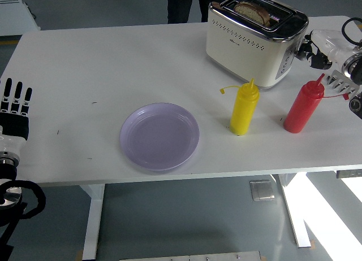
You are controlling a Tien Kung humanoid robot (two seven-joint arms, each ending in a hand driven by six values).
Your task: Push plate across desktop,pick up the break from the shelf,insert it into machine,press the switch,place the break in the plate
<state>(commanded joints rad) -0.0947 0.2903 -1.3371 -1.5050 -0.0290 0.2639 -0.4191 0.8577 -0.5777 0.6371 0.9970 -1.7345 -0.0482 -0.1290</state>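
Observation:
A slice of brown bread (pixel 253 11) sits low in the slot of the cream toaster (pixel 249 43) at the table's back right, with only its top edge showing. My right hand (pixel 314 48) reaches in from the right, its fingers curled against the toaster's right end where the switch lever is. The lever itself is hidden behind the hand. A lilac plate (pixel 160 136) lies bare near the front middle of the table. My left hand (pixel 16 103) rests at the table's left edge, fingers straight, holding nothing.
A yellow squeeze bottle (pixel 244 109) and a red one (pixel 302 107) stand in front of the toaster. A metal rack (pixel 346 83) sits at the right edge behind the red bottle. A person's dark legs (pixel 181 4) show beyond the far side.

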